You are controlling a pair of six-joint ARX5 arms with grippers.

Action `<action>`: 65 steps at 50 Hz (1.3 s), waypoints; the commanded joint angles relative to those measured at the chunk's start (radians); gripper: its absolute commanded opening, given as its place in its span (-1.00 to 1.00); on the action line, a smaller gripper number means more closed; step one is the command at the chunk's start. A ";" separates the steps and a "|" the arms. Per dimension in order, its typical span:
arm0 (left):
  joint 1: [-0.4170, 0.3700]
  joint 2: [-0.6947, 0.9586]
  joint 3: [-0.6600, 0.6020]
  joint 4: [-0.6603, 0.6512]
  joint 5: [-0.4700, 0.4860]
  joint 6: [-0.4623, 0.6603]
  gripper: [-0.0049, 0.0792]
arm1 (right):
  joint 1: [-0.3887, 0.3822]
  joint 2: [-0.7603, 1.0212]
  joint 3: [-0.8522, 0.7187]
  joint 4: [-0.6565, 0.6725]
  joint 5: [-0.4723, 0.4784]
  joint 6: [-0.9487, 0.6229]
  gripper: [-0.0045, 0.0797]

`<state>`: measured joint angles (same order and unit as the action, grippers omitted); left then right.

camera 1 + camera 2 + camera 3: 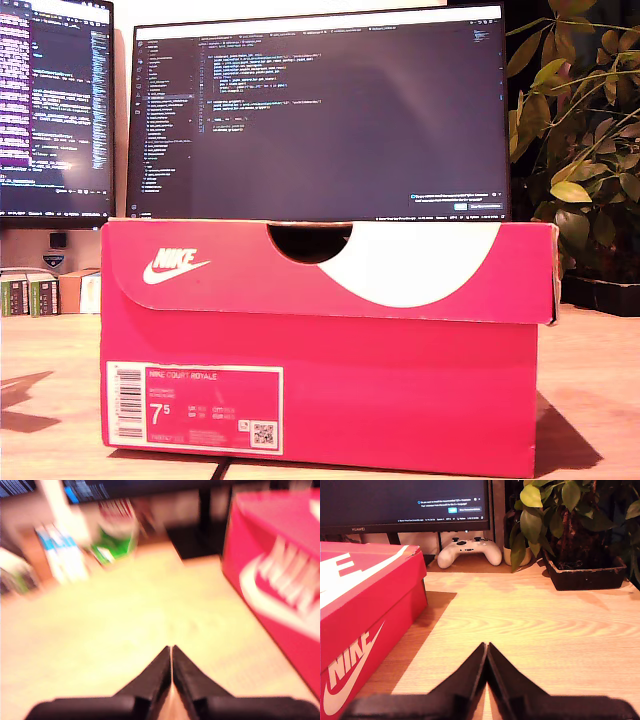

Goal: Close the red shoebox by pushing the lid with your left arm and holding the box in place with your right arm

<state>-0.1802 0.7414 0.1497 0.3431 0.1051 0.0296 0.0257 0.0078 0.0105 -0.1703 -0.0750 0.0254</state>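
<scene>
A pale wooden desk (530, 625) runs under two monitors (320, 110) full of code, a potted plant (570, 525) at the exterior view's right and a white game controller (469, 551) by the screen foot.

The red shoebox (330, 370) stands mid-desk, end-on to the exterior camera, its lid (330, 265) already lying down over the body. From my first gripper (171, 652), tips pressed together and empty, the box sits around two o'clock; from my second gripper (486, 647), likewise pinched together with nothing in it, around ten o'clock. I judge neither clearly nearer.

Legible: NIKE with swoosh, "NIKE COURT ROYALE", size 7.5, HUAWEI on the monitor.
</scene>
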 commanded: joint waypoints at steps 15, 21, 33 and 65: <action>0.043 -0.152 -0.015 -0.183 -0.017 0.005 -0.93 | 0.000 -0.006 -0.003 0.008 -0.002 0.001 -0.92; 0.070 -0.214 -0.015 -0.237 -0.017 0.005 -0.93 | 0.000 -0.006 -0.003 0.008 -0.002 0.001 -0.92; 0.122 -0.317 -0.018 -0.332 -0.016 0.005 -0.93 | 0.000 -0.006 -0.003 0.008 -0.002 0.001 -0.92; 0.192 -0.610 -0.128 -0.463 -0.016 -0.011 -0.93 | 0.000 -0.006 -0.003 0.008 -0.002 0.001 -0.92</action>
<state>0.0090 0.1463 0.0425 -0.1249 0.0875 0.0277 0.0257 0.0078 0.0105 -0.1703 -0.0750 0.0254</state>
